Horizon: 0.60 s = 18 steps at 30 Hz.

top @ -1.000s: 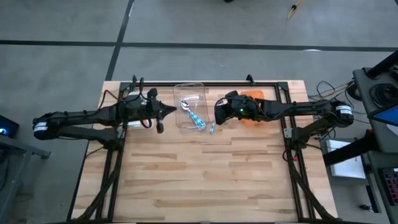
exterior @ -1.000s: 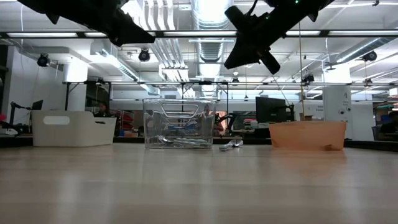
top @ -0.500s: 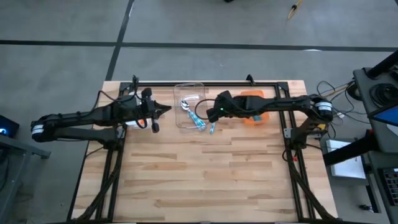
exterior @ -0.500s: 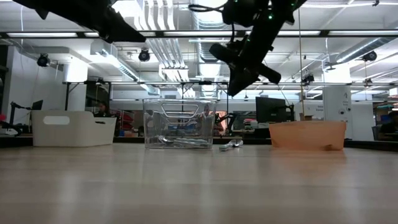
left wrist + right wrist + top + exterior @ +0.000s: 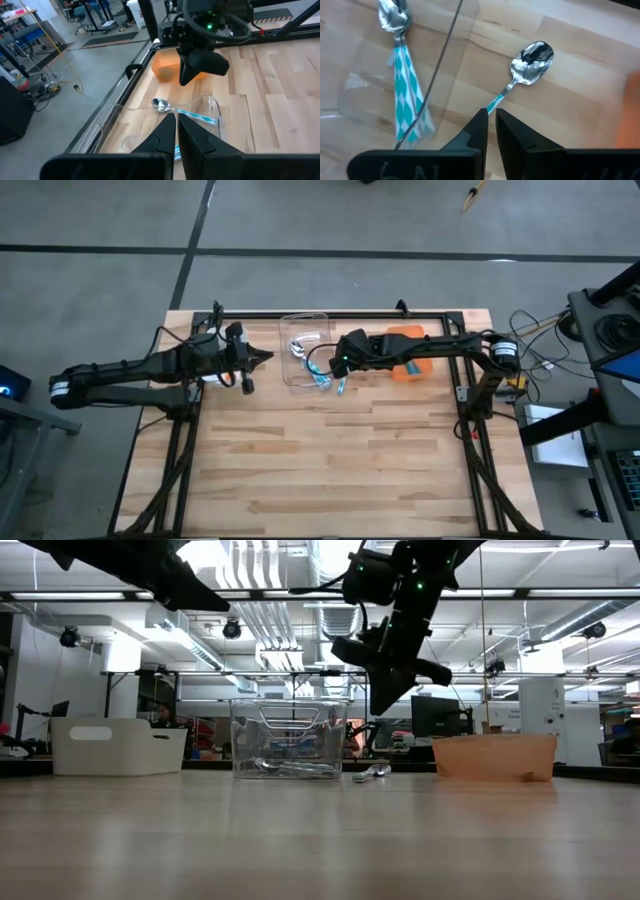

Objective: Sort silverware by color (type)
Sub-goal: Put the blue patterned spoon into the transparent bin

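the right gripper [image 5: 491, 116], fingers nearly together and empty, hangs over the stray spoon [image 5: 529, 59] lying on the table just right of the clear bin [image 5: 305, 340], apparently lining up a pick; next it must spread, drop and close on the handle, while the left gripper [image 5: 266, 359] waits closed left of the bin

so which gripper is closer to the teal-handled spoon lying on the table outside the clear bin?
Right. The right gripper hovers directly above the teal-handled silver spoon beside the clear plastic bin, fingers nearly shut. The left gripper waits on the bin's far side.
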Each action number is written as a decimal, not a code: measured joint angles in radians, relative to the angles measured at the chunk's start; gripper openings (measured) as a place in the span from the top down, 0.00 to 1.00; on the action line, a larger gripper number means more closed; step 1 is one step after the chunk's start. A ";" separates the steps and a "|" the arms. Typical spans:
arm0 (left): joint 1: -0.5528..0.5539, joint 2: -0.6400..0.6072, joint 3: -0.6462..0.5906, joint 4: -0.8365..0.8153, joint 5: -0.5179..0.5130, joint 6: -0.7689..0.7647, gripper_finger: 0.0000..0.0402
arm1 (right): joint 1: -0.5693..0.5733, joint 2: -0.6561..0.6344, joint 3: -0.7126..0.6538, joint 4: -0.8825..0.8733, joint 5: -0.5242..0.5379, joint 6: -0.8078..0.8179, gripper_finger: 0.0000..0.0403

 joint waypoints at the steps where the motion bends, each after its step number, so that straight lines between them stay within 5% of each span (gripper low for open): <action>1: 0.000 0.000 0.000 -0.002 0.000 0.000 1.00 | -0.004 0.003 -0.002 0.004 0.000 0.000 0.93; 9: 0.000 0.003 -0.001 -0.002 0.000 0.000 1.00 | -0.025 0.011 -0.042 0.032 -0.034 -0.044 0.93; 18: 0.000 0.003 -0.001 -0.005 0.000 0.000 1.00 | -0.059 0.003 -0.219 0.336 -0.104 -0.059 0.93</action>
